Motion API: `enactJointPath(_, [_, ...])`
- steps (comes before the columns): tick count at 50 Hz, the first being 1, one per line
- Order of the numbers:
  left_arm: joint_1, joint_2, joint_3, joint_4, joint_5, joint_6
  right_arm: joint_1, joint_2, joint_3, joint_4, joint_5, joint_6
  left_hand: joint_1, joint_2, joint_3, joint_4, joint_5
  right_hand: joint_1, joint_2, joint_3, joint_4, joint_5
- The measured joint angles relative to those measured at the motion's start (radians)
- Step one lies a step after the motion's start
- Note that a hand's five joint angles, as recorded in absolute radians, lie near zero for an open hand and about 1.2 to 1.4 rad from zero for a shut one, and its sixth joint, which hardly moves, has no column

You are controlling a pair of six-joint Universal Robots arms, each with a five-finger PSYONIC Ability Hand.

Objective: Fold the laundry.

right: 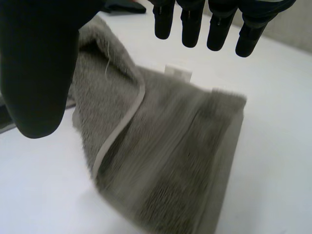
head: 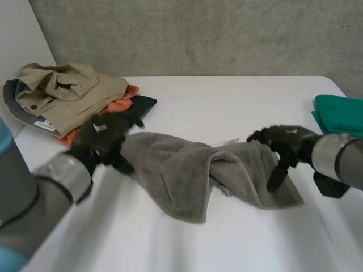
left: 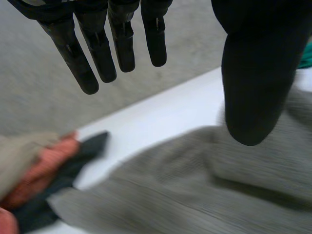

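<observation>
I see the grey towel (head: 187, 175) crumpled mid-frame, my left hand (head: 102, 141) over its left end and my right hand (head: 286, 141) over its right, both straight-fingered, grasping nothing.

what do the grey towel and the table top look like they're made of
The grey towel looks like cotton terry: matte, fuzzy pile, flat woven hem band. The table is a smooth, even white surface, maybe laminate; unclear.
</observation>
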Motion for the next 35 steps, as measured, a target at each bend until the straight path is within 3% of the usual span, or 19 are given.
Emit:
enactJointPath(8, [-0.113, -0.106, -0.05, -0.027, 0.0, -0.188, -0.061, 0.006, 0.173, -0.155, -0.121, 0.112, 0.0, 0.01, 0.01, 0.014, 0.012, 0.004, 0.047, 0.049, 0.049, 0.037])
enactJointPath(12, [-0.15, -0.204, -0.019, -0.036, 0.0, -0.263, -0.056, 0.037, 0.208, -0.237, -0.142, 0.155, 0.0, 0.009, 0.008, 0.012, 0.009, 0.004, 0.053, 0.057, 0.055, 0.048])
enactJointPath(19, [-0.176, -0.279, 0.02, -0.032, 0.0, -0.295, -0.041, 0.085, 0.216, -0.308, -0.135, 0.176, -0.001, 0.008, 0.008, 0.007, 0.004, 0.004, 0.053, 0.057, 0.055, 0.048])
enactJointPath(25, [-0.238, -0.404, 0.129, 0.044, -0.07, -0.295, 0.04, 0.166, 0.204, -0.43, -0.024, 0.182, -0.004, 0.006, 0.008, -0.002, -0.004, 0.072, 0.096, 0.096, 0.095, 0.086])
enactJointPath(31, [-0.281, -0.509, 0.234, 0.084, -0.147, -0.281, 0.093, 0.209, 0.185, -0.489, 0.045, 0.175, 0.01, 0.012, 0.012, 0.007, 0.005, 0.405, 0.485, 0.482, 0.48, 0.458])
enactJointPath(33, [-0.294, -0.547, 0.275, 0.086, -0.166, -0.278, 0.104, 0.218, 0.178, -0.508, 0.055, 0.173, 0.11, 0.103, 0.104, 0.09, 0.087, 0.553, 0.727, 0.724, 0.732, 0.717])
enactJointPath(35, [-0.305, -0.576, 0.31, 0.085, -0.181, -0.276, 0.111, 0.221, 0.173, -0.524, 0.059, 0.172, 0.493, 0.443, 0.415, 0.425, 0.418, 0.735, 0.907, 0.912, 0.926, 0.904])
